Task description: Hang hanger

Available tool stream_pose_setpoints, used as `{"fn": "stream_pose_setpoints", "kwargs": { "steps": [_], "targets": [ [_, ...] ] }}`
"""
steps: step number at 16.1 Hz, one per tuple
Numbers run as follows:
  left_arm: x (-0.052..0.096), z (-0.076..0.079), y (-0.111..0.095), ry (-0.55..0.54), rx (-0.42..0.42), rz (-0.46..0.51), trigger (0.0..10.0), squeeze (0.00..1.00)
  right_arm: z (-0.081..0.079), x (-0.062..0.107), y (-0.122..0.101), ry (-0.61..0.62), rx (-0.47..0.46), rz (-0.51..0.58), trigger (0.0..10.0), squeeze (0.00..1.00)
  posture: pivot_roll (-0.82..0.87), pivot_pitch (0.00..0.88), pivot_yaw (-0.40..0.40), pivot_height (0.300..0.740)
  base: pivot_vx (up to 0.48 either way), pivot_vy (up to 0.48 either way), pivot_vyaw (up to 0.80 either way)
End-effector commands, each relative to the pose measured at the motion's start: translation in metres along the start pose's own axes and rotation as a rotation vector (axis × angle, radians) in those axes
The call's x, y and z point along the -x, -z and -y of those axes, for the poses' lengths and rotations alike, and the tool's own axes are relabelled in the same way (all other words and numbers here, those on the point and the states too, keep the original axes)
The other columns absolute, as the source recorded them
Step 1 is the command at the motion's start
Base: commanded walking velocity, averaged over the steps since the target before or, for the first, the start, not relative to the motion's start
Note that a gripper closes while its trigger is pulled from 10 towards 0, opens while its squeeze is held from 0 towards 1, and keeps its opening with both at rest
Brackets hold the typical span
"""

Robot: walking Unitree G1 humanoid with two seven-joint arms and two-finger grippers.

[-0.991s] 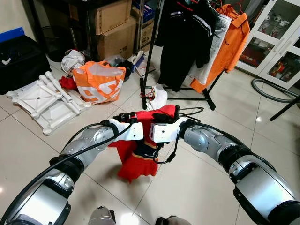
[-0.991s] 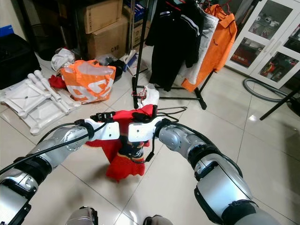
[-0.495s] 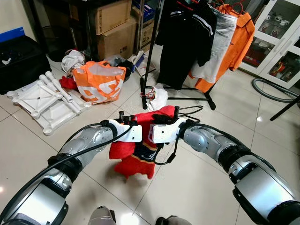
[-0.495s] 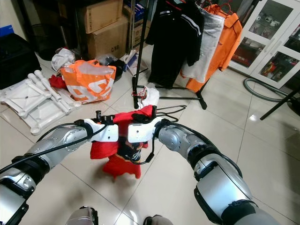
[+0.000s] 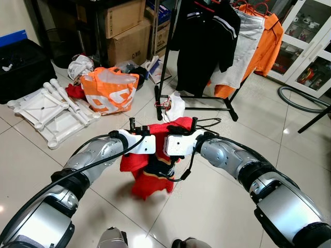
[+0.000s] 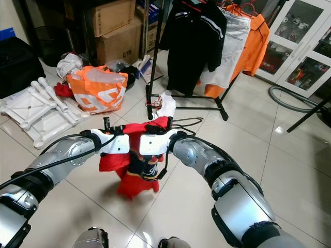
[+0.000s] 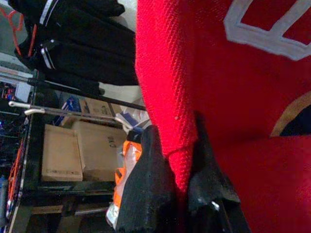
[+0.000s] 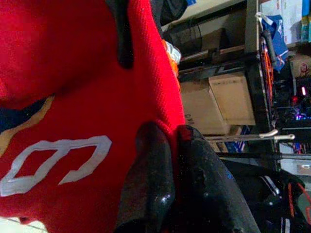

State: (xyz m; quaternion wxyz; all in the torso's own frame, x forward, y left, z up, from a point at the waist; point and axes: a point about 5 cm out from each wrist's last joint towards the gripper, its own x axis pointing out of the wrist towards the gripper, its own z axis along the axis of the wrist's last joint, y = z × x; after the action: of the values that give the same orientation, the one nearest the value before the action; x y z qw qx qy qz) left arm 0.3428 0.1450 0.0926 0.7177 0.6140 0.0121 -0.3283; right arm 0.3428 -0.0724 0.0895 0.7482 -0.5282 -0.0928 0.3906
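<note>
A red jersey (image 5: 152, 175) with dark and white lettering hangs bunched between my two arms, above the floor tiles. My left gripper (image 7: 180, 187) is shut on a fold of its red fabric. On the other side my right gripper (image 8: 175, 165) is shut on another fold of it. Seen from the head, both wrists sit close together at the jersey's top edge. A thin black wire hanger (image 5: 211, 122) shows just beyond the jersey, up in the air beside my right gripper. Behind it stands a black clothes rack (image 5: 165, 57) carrying a black jacket (image 5: 204, 46), a white garment (image 5: 240, 46) and an orange one (image 5: 265, 41).
An orange bag (image 5: 108, 90), white plastic parts (image 5: 49, 111) and a black case (image 5: 20, 67) lie to the left. Cardboard boxes (image 5: 126, 31) stand on shelving behind. A white cloth (image 5: 176, 108) lies by the rack's foot. A glass cabinet (image 5: 305, 46) and a hose (image 5: 300, 101) are at the right.
My left gripper turned from lying sideways to pointing upward. The jersey was drawn up into a bunch, and its lower part now hangs down a little again.
</note>
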Motion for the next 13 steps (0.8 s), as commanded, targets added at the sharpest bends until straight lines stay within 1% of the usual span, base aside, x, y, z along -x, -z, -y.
{"fn": "stream_pose_setpoints", "kwargs": {
  "steps": [1,2,3,4,5,6,7,13],
  "targets": [
    [-0.0031,0.0071,-0.0088,0.035,-0.017,0.035,0.0,0.0,0.0177,0.002,0.0039,0.096,-0.055,-0.016,4.9,0.0,0.08,0.062,-0.119,0.74,0.0,0.0,0.0],
    [-0.003,0.0072,-0.0089,0.032,-0.017,0.036,0.0,0.0,0.0174,0.0018,0.004,0.089,-0.057,-0.019,5.9,0.0,0.08,0.062,-0.119,0.74,0.0,0.0,0.0],
    [-0.003,0.0071,-0.0089,0.03,-0.018,0.036,0.0,0.0,0.0172,0.0018,0.0043,0.088,-0.064,-0.021,6.3,0.0,0.08,0.062,-0.119,0.74,0.0,0.0,0.0],
    [-0.0029,0.0071,-0.0089,0.03,-0.018,0.036,0.0,0.0,0.0171,0.0019,0.0044,0.09,-0.07,-0.022,6.3,0.0,0.08,0.062,-0.119,0.74,0.0,0.0,0.0],
    [-0.0029,0.0072,-0.009,0.029,-0.018,0.036,0.0,0.0,0.017,0.0019,0.0045,0.091,-0.07,-0.023,9.1,0.0,0.08,0.062,-0.119,0.74,0.0,0.0,0.0],
    [-0.003,0.0075,-0.0092,0.03,-0.018,0.037,0.0,0.0,0.017,0.002,0.0046,0.093,-0.077,-0.024,10.0,0.85,0.08,0.062,-0.119,0.74,0.0,0.0,0.0],
    [-0.0031,0.008,-0.0097,0.031,-0.018,0.038,0.0,0.0,0.017,0.0021,0.0046,0.096,-0.087,-0.023,10.0,1.0,0.08,0.062,-0.119,0.74,0.0,0.0,0.0],
    [-0.0027,0.0093,-0.0104,0.031,-0.015,0.042,0.0,0.0,0.0212,0.0017,0.0017,0.123,-0.118,0.002,10.0,1.0,0.08,0.068,-0.123,0.74,0.0,0.0,0.0]
  ]
}}
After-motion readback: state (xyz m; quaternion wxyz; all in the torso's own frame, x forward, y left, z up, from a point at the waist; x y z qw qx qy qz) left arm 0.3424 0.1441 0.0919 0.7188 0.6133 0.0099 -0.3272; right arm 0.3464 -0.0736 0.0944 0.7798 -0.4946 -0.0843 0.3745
